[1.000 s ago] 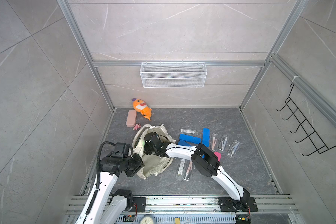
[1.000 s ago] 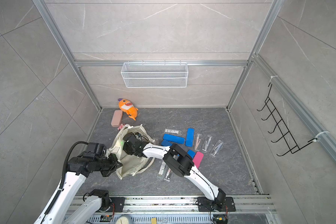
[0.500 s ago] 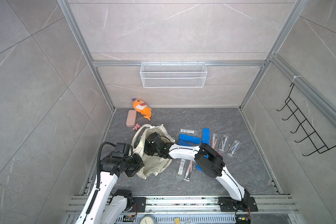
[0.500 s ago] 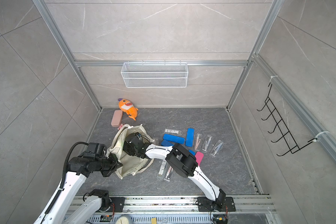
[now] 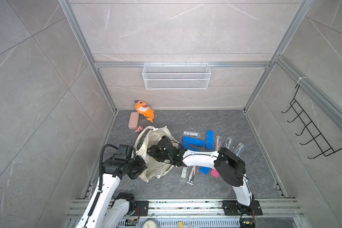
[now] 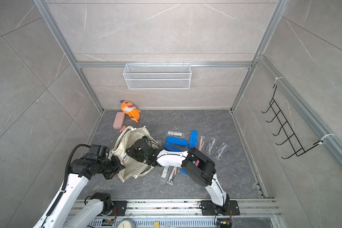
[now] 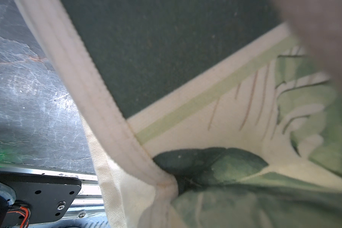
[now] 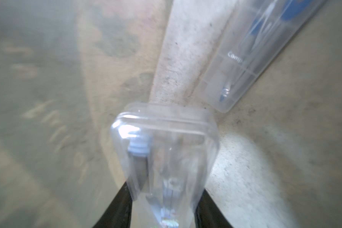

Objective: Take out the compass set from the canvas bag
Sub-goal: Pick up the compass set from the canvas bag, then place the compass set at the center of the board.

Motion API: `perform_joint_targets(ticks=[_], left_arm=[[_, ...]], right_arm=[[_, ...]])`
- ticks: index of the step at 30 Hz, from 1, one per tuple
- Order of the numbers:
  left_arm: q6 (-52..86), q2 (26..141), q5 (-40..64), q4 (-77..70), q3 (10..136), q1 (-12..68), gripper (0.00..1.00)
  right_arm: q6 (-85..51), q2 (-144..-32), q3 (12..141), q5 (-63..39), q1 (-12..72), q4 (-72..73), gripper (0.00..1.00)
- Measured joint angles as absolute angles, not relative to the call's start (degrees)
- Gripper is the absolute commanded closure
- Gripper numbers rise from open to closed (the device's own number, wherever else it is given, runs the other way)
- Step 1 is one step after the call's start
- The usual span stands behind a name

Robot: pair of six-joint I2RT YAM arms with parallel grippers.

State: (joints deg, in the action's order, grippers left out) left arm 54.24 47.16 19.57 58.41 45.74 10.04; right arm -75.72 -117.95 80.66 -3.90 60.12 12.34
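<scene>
Along the near rail (image 5: 186,205): the left arm (image 5: 107,187) and right arm (image 5: 241,189) rise from their bases and both reach toward the bag.
Left gripper (image 5: 139,167): jaws together, pinching the near rim of the canvas bag (image 5: 156,136). Its wrist view is filled by cream cloth, a handle strap (image 7: 99,102) and dark green print (image 7: 166,49).
Near floor: two clear cases (image 5: 184,173) lie side by side just beside the bag. A pink case (image 5: 214,173) lies partly under the right arm.
Canvas bag: slumped on the dark floor (image 5: 205,187), left of centre, with its mouth gaping.
Right gripper (image 5: 156,153): reaching into the bag's mouth from the right. In its wrist view the black fingers (image 8: 118,207) are clamped on either side of the compass set (image 8: 166,150).
Compass set: a clear plastic case, inside the bag, gripped at one end. Whether it is lifted off the cloth I cannot tell.
Second clear case (image 8: 251,53): deeper in the bag, lying against the cloth, with the lettering "Comp" on it and something blue inside.
Floor right of the bag: blue cases (image 5: 193,141) and a row of clear compass cases (image 5: 228,142), all apart from the bag.
Far left corner: a tan case (image 5: 133,120), an orange plush (image 5: 143,109) and a small pink item (image 5: 139,128) just beside the bag's far end.
Back wall: a white wire basket (image 5: 176,76).
Right wall: a black hook rack (image 5: 312,130).
</scene>
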Motion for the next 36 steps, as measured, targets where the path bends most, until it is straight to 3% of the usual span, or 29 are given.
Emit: perform_joint_targets(ticks=[15, 25, 36], left_arm=[[54.76, 49.80, 19.57, 55.59, 45.74, 10.04, 1.00], [55.09, 53.04, 19.77, 54.89, 46.59, 10.00, 1.00], [54.43, 57.58, 21.19, 53.12, 51.11, 6.85, 1.00]], right_arm=[[-65.28, -102.37, 77.49, 1.54, 60.42, -0.60, 0.79], [-56.38, -85.95, 75.85, 4.12, 56.88, -13.08, 0.78], [-54.63, -74.11, 65.01, 5.21, 55.79, -25.10, 0.78]])
